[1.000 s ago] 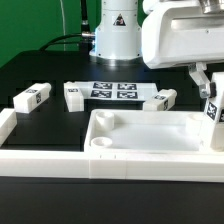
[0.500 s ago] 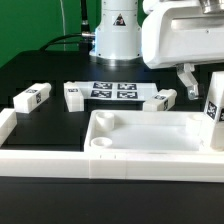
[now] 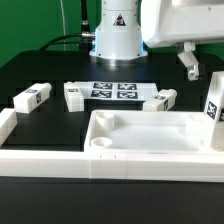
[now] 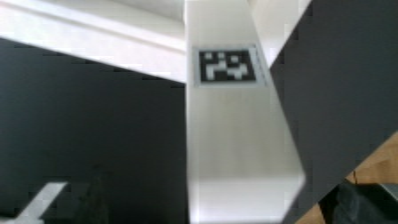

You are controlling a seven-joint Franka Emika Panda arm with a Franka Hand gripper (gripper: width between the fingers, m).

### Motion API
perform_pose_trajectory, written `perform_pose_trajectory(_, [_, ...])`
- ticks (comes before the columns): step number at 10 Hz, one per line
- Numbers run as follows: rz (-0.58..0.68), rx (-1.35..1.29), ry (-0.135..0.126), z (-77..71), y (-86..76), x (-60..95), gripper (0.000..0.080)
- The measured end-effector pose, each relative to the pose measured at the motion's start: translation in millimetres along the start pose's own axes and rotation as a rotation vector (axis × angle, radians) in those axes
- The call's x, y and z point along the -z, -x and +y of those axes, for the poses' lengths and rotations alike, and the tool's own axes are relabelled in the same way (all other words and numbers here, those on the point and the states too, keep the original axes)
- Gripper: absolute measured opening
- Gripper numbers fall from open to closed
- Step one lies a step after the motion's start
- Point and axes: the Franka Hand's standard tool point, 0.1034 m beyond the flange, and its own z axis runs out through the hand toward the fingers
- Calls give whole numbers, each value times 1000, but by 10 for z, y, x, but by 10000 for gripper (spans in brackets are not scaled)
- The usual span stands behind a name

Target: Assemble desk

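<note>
1. The tabletop (image 3: 150, 140) lay rim-up at the front of the black table (image 3: 40, 75). Its right end ran out of the exterior view.
2. An upright leg (image 3: 214, 105) stood at the tabletop's corner on the exterior view's right, with its tag (image 4: 222, 65) facing the wrist camera. The tabletop rim hid the leg's foot, so I could not tell whether it sat in the socket. The frame edge cut off its far side.
3. The wrist view was blurred. The leg (image 4: 231, 130) ran down the middle of it, with dark out-of-focus shapes on either side.
4. The gripper (image 3: 202, 68) hung above the leg, with its fingertips still just below the leg's top. It was spread and held nothing. Both dark fingers (image 3: 190, 62) could be made out, one on each side of the wrist view.
5. The white wrist housing filled the exterior view's upper right, pointing down. The arm base (image 3: 115, 35) stood behind it.
6. The left loose leg (image 3: 32, 98), middle loose leg (image 3: 72, 95) and right loose leg (image 3: 160, 98) lay flat behind the tabletop. The marker board (image 3: 112, 90) lay between the last two.
7. The barrier wall (image 3: 40, 160) ran along the front, and its ends were cut off.
</note>
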Motion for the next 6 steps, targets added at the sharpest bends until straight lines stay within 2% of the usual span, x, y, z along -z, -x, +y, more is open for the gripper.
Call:
perform_pose_trajectory(3, [-56, -7, -12, -20, 71, -32, 649])
perform_pose_trajectory(4, [-130, -30, -24, -33, 142, -60, 649])
perform_pose_trajectory(6, [-260, -41, -53, -91, 107, -26, 649])
